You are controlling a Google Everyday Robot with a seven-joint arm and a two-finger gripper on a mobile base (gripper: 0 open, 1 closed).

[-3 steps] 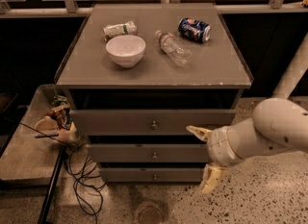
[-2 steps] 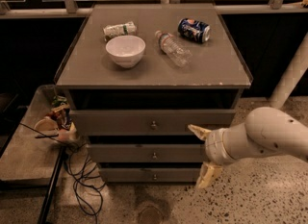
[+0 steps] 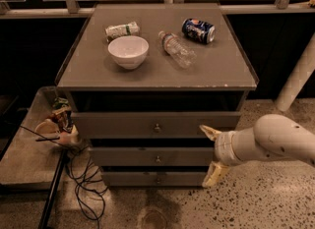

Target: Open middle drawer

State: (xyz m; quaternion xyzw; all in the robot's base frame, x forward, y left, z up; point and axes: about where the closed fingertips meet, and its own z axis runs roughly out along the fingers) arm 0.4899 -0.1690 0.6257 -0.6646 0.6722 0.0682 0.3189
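Observation:
The middle drawer (image 3: 128,156) is the grey-brown front with a small round knob (image 3: 157,159), between the top drawer (image 3: 118,124) and the bottom drawer (image 3: 128,178) of the cabinet. All three fronts look closed. My gripper (image 3: 208,155) is at the cabinet's right front corner, at the height of the middle drawer and to the right of its knob. Its fingers (image 3: 210,132) are spread wide apart, one above the other, and hold nothing. It does not touch the knob.
On the cabinet top (image 3: 216,71) lie a white bowl (image 3: 128,51), a plastic bottle (image 3: 176,49), a blue can (image 3: 198,30) and a crumpled packet (image 3: 122,29). A low side table (image 3: 24,159) with clutter and cables (image 3: 83,179) stands to the left. A white post (image 3: 298,75) stands at the right.
My gripper has shifted slightly to the right, staying open at the cabinet's right front. The drawers have not moved.

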